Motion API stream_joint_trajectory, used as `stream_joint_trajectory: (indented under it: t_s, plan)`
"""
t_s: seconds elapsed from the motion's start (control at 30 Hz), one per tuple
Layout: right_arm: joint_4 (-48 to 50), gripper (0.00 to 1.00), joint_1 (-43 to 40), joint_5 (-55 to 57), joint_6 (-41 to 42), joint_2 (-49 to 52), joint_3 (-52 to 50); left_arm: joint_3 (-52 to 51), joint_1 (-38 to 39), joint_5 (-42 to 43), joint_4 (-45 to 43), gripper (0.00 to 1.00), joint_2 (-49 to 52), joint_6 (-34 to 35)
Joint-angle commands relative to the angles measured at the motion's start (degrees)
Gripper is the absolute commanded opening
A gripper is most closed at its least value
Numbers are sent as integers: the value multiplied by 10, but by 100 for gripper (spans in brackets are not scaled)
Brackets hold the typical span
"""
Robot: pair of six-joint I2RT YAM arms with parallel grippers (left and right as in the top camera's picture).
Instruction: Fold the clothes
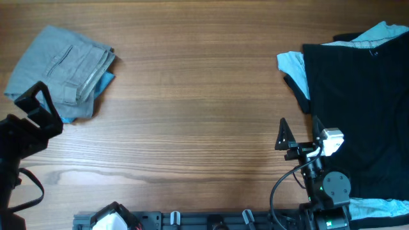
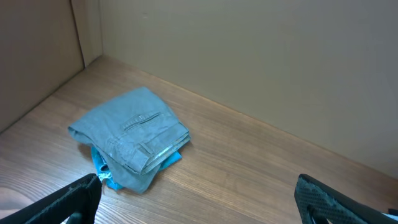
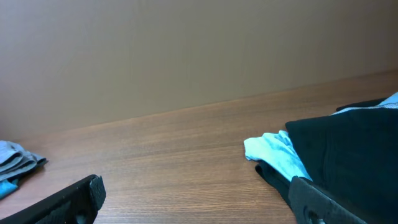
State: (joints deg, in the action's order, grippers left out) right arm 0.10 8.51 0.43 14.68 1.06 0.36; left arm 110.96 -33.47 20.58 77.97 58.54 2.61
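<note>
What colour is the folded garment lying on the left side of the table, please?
The folded garment is pale grey-blue, clearest in the left wrist view.

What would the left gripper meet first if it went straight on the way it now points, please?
Probably the folded grey garment, lying ahead, slightly left of centre between the open fingers of the left gripper; depth is unclear, so perhaps the table first.

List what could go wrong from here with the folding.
1. The black garment lies over a light blue garment, so the right gripper, open beside its edge, might pinch both layers together.
2. The black garment runs out of the overhead view, so dragging it flat could bunch the unseen part.
3. The folded grey pile sits close to the open left gripper; a sweep could undo it.
</note>
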Motion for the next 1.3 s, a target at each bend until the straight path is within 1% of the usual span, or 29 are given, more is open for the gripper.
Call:
stream_joint_trajectory:
  t_s: [0.0, 0.07, 0.13, 0.17, 0.2, 0.37, 0.43, 0.53, 0.63, 0.7, 0.77, 0.8, 0.87, 0.93, 1.27]
  plan:
    - [3, 100, -2, -9, -11, 3, 0, -53, 16, 38, -34, 100, 5, -5]
    - [3, 100, -2, -9, -11, 3, 0, -148, 61, 28, -118, 100, -14, -7]
    - [3, 100, -2, -9, -11, 3, 0, -236, 107, -11, -182, 100, -45, -7]
    - [3, 100, -2, -9, -11, 3, 0, -311, 136, -20, -244, 100, -76, -7]
    - [3, 100, -2, -9, -11, 3, 0, -406, 157, -20, -331, 100, -120, -7]
    - [3, 100, -2, -9, -11, 3, 0, -685, 180, -20, -549, 100, -302, -7]
    - [3, 100, -2, -9, -11, 3, 0, -780, 186, -20, -600, 100, -394, -7]
    - [3, 100, -2, -9, -11, 3, 0, -887, 186, -20, -633, 100, -519, -7]
    - [3, 100, -2, -9, -11, 3, 0, -939, 186, -20, -644, 100, -584, -7]
    - [3, 99, -2, -9, -11, 3, 0, -954, 203, -29, -641, 100, -584, -8]
    - [3, 100, -2, -9, -11, 3, 0, -990, 225, -75, -650, 100, -584, -8]
    - [3, 100, -2, -9, -11, 3, 0, -1023, 228, -92, -685, 100, -584, -7]
    - [3, 100, -2, -9, -11, 3, 0, -1101, 228, -91, -777, 100, -584, -7]
    - [3, 100, -2, -9, -11, 3, 0, -1106, 228, -96, -746, 100, -584, -7]
    - [3, 100, -2, -9, -11, 3, 0, -1106, 228, -98, -746, 100, -582, -7]
